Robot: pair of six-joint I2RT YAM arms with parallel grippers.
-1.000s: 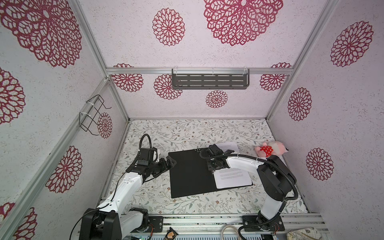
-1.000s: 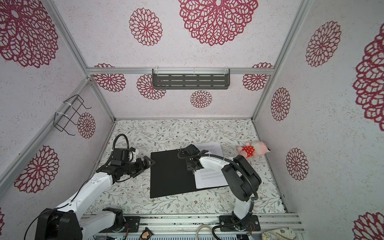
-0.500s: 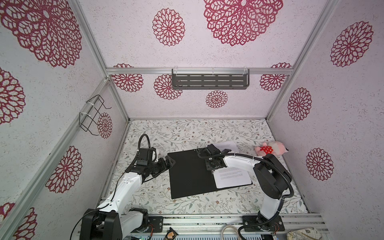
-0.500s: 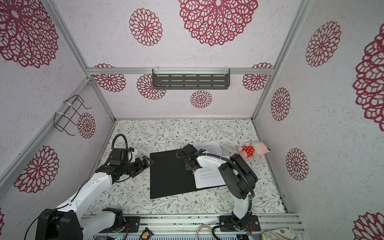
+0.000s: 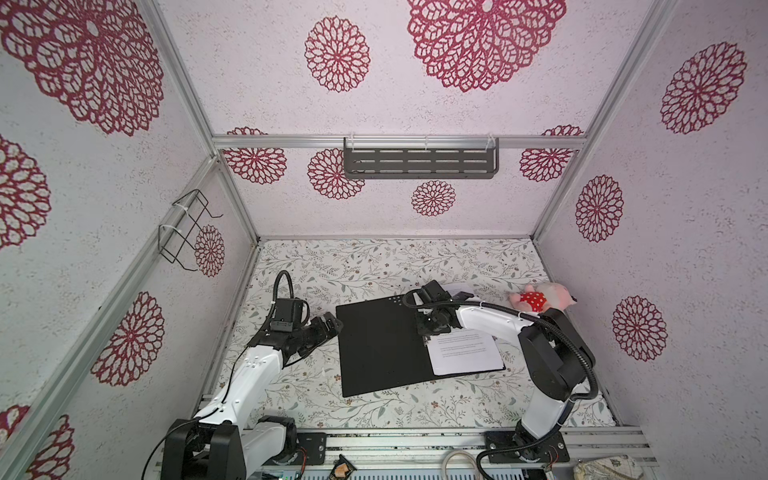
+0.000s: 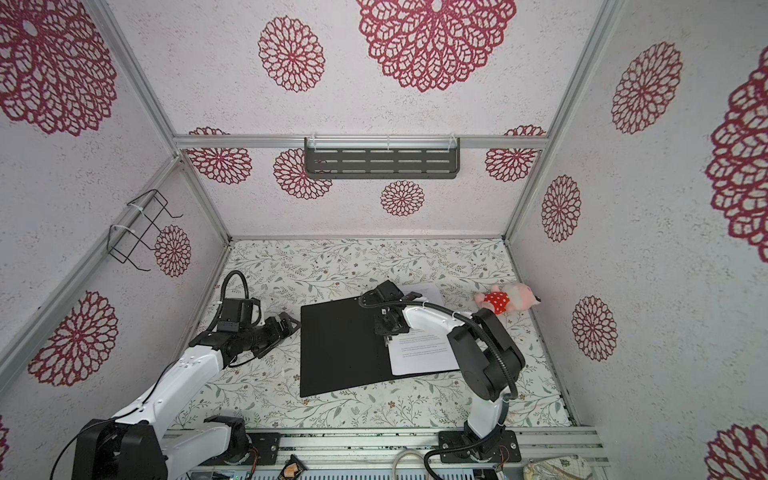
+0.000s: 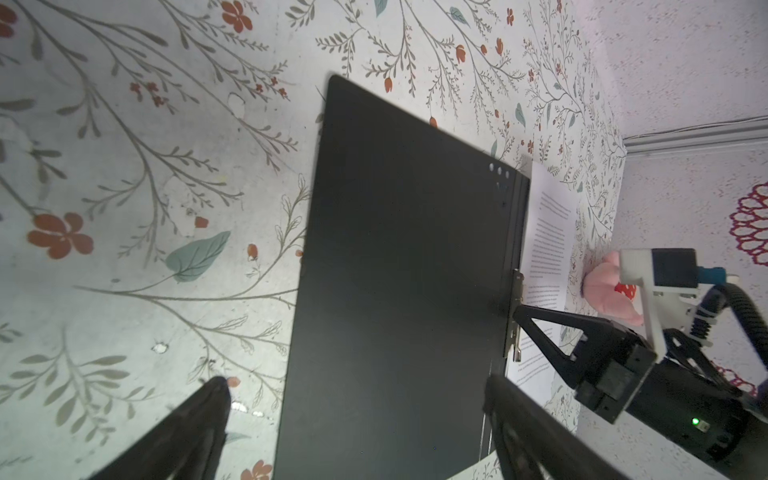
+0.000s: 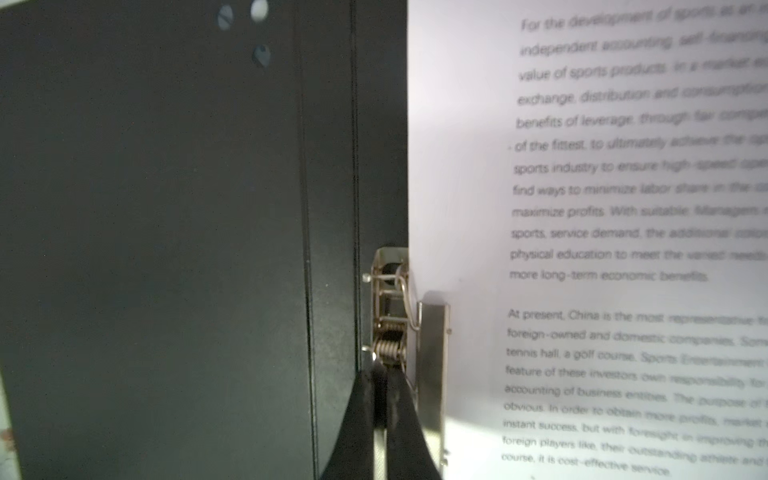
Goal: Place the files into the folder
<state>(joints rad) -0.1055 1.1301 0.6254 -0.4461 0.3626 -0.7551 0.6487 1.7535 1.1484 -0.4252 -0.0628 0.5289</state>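
— Flowered walls (image 5: pixel 249 83) all round, and on the leafy surface (image 5: pixel 374 266) the folder (image 5: pixel 376 349) lies open in the middle, black inside up.
— And the files (image 5: pixel 463 353)?
— One printed page lies on its right half, its edge at the spine. Its top end (image 5: pixel 459 287) pokes out past the far edge.
— Which step is this?
— Clamping, I'd say. The right fingers (image 8: pixel 380 382) are closed, with their tips at the metal clip (image 8: pixel 390 307). Whether they pinch its lever, I can't tell.
— And the left fingers (image 5: pixel 331 323)?
— Spread wide and empty, just beside the folder's left edge.
— What's next?
— Probably working the clip gently so the page doesn't drag.
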